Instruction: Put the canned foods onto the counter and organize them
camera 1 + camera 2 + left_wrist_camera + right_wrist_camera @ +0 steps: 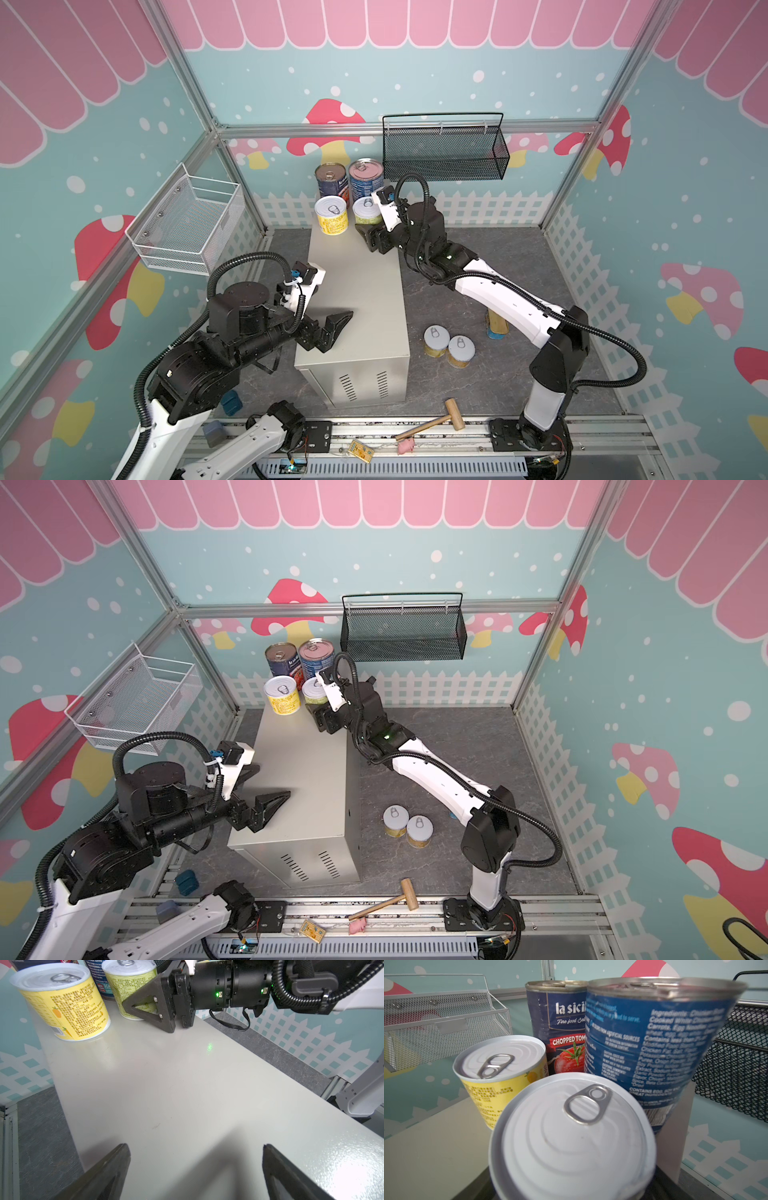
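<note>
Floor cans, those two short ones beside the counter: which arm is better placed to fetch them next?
Right, probably. The floor cans stand on the right of the counter, close under the right arm. The left gripper hovers open on the counter's far side from them.

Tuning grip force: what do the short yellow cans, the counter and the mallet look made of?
The short yellow cans: likely thin metal under a glossy printed label. Their lids are matte silvery metal with stamped rings and a pull tab. The counter: probably painted sheet metal, smooth beige semi-gloss, given the soft reflections and punched vent slots. The mallet: pale, bare-looking wood.
</note>
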### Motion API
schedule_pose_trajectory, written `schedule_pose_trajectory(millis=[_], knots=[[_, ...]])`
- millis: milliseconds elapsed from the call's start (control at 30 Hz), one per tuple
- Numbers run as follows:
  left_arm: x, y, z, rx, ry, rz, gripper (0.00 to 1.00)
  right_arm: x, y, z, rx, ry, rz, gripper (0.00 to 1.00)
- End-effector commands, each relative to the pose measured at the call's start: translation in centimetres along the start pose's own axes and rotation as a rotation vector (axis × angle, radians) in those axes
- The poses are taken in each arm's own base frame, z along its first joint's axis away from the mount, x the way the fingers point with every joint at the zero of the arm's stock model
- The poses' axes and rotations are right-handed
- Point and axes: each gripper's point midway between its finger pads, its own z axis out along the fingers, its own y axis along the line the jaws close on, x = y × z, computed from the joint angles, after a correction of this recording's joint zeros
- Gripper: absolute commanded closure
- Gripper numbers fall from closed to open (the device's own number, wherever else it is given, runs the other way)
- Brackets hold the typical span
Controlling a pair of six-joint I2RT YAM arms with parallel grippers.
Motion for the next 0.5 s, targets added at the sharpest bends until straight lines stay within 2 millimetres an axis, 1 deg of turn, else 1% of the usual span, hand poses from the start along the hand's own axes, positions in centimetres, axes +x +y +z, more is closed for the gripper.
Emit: schedule_pose_trajectory(millis=[0, 467], knots=[[-0.56, 0.02, -0.21, -0.004, -0.024, 0.03, 0.01, 1.26, 0.72, -0.5, -0.02, 0.041, -0.005, 0.21], [-0.43, 0.06, -0.35, -0.007, -0.027, 0.028, 0.01, 1.71, 1.64, -0.62, -0.047, 0.04, -0.006, 0.21]])
